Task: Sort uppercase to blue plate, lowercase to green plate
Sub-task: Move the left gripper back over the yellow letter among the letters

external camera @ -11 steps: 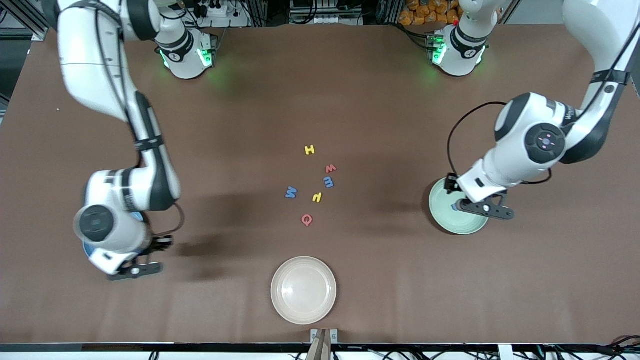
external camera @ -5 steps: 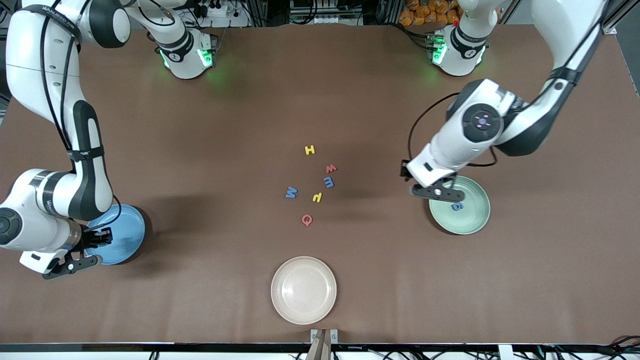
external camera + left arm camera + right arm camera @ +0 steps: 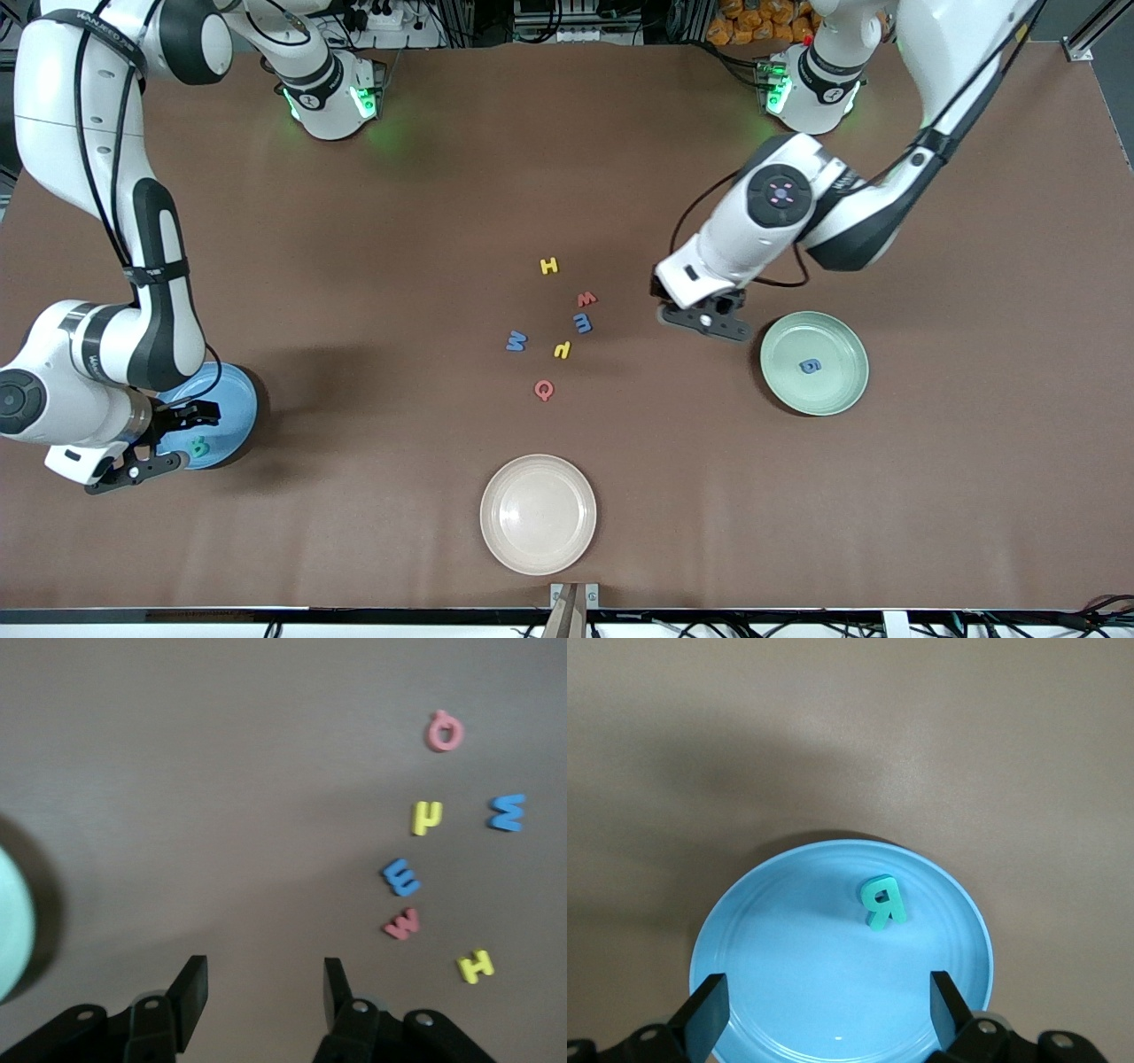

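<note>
The teal-green R [image 3: 199,447] lies on the blue plate [image 3: 230,399]; it also shows in the right wrist view [image 3: 882,902] on that plate [image 3: 788,948]. My right gripper [image 3: 133,470] [image 3: 824,1005] is open and empty over the plate's edge. The blue g [image 3: 810,365] lies on the green plate [image 3: 833,390]. My left gripper [image 3: 707,321] [image 3: 264,988] is open and empty over bare table between the green plate and the loose letters. On the table lie yellow H [image 3: 549,265], red w [image 3: 586,299], blue m [image 3: 582,322], blue M [image 3: 516,340], the yellow hooked letter [image 3: 562,350] and red Q [image 3: 543,389].
A cream-white plate [image 3: 538,514] stands nearer the front camera than the letters. The left wrist view shows the letter cluster, with Q [image 3: 444,731], blue M [image 3: 508,812] and H [image 3: 475,966], and the green plate's rim [image 3: 11,930].
My left gripper left the blue g on the green plate and moved toward the letters. My right gripper shifted toward the blue plate's edge; the R now shows on that plate.
</note>
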Robot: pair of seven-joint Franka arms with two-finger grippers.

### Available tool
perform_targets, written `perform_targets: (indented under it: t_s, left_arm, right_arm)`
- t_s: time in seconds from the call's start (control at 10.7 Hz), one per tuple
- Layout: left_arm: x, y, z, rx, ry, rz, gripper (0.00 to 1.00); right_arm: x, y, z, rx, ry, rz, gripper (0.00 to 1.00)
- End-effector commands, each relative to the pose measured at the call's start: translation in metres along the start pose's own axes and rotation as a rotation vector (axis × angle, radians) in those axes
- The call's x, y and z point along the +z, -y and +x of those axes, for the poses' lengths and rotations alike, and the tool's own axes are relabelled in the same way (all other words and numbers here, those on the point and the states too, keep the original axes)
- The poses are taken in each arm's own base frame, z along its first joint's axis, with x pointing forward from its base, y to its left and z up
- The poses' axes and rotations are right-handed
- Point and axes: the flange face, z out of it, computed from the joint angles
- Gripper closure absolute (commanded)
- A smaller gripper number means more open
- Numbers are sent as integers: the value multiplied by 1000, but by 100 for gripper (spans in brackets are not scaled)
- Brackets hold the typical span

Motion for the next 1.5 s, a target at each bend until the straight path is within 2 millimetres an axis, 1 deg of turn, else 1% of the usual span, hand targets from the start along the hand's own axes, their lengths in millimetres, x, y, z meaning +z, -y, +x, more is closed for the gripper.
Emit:
perform_targets:
  t_s: [0.0,0.09,0.19,0.37,0.47,0.56,0.75,0.93,1.12,1.21,1.4]
  left_arm:
    - [30,-16,1,-2,-13,-9,38]
    - [47,-29,-4,4,-21,21,38]
    - [69,-45,-9,1,-24,31,38]
    - [93,-65,-14,-6,-39,60,39]
    - [100,-76,-13,-9,-39,64,38]
    - [108,-83,-15,-18,-34,66,38]
    - [117,-95,-13,-23,-38,66,38]
    - [128,-97,-5,-27,-46,82,38]
    - [141,-105,7,-42,-62,95,39]
    - [147,-112,9,-47,-70,101,39]
    - [150,-115,18,-61,-80,95,39]
  right_arm:
    - [7,-8,-8,16,-2,35,0]
    - [12,-11,-10,34,-6,56,0]
    - [15,-13,-12,46,-11,71,0]
    - [16,-16,-13,51,-9,72,0]
    - [17,-16,-13,50,-9,72,0]
    - [17,-16,-13,50,-9,72,0]
    - [17,-16,-13,50,-9,72,0]
    - [17,-16,-13,50,-9,72,0]
    - [17,-16,-13,51,-9,73,0]
    - [18,-15,-13,51,-8,74,0]
    - [18,-14,-13,50,-7,74,0]
